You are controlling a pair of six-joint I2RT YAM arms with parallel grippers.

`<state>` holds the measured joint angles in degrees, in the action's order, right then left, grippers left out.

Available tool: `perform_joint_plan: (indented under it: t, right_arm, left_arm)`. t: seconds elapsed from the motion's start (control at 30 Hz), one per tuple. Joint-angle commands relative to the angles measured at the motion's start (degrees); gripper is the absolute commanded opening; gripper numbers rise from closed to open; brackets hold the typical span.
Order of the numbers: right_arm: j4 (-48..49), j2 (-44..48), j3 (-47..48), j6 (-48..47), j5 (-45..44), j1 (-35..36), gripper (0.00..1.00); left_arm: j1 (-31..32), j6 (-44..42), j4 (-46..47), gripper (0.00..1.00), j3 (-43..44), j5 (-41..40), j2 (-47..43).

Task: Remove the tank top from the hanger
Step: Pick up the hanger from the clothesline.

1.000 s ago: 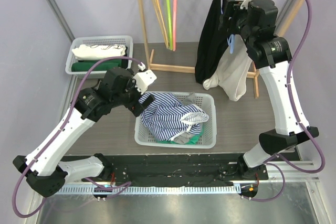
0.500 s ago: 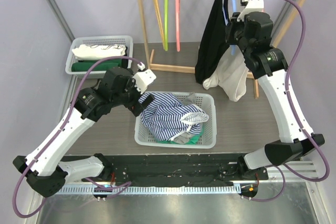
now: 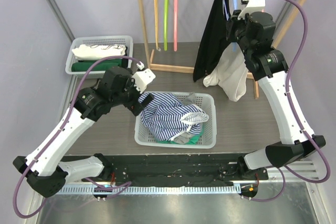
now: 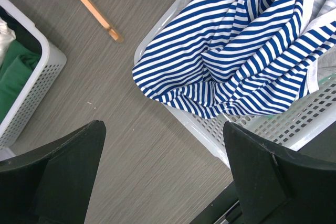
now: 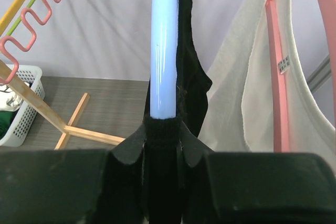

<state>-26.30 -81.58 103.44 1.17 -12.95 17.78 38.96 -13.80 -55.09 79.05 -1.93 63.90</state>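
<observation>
At the wooden rack (image 3: 139, 19), our right fingers (image 5: 79, 182) are pressed in on the light-blue hanger (image 5: 164, 45). The black tank top (image 5: 191, 77) hangs from it, with dark fabric right at the pinch and behind the bar. Well in front of the rack, our left fingers (image 4: 58, 177) are spread wide above a striped shirt (image 4: 236, 61) in a white basket (image 4: 252, 129).

Behind the laundry basket (image 3: 176, 142), a strip of bare floor (image 3: 173, 82) is left open up to the wooden rack foot (image 3: 170, 68). Farther behind and to the left, passage is barred by empty hangers (image 3: 167, 3). To the right it is barred by the black tank top (image 3: 210, 35) on its blue hanger (image 5: 164, 40) and by a white garment (image 3: 231, 77). Left of the basket, floor is left free up to a smaller basket (image 3: 100, 40).
</observation>
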Motion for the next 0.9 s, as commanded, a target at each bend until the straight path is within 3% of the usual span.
perform_joint_plan:
  t: [0.0,0.23,0.4,0.63,0.87]
  right_arm:
    - [7.59,5.72,-1.3,1.1,2.74,0.15,0.01]
    - [-5.41,13.46,-3.33,7.7,15.64,0.15,0.01]
    - [-11.74,20.56,-2.45,9.81,20.24,0.15,0.01]
    - [-16.32,27.87,2.45,13.68,25.51,0.15,0.01]
    - [-19.48,29.11,8.97,15.97,34.21,0.15,0.01]
  left_arm:
    - [-0.38,-0.08,2.18,1.0,0.14,-0.79,-1.32]
    - [-0.29,0.18,3.41,1.0,0.14,-2.46,-2.11]
    - [-0.29,-0.26,2.8,1.0,0.67,-2.19,-2.55]
    - [-0.38,-0.52,3.67,1.0,-0.82,-2.46,-3.17]
    - [-0.46,-0.44,4.29,1.0,-1.09,-3.25,-3.25]
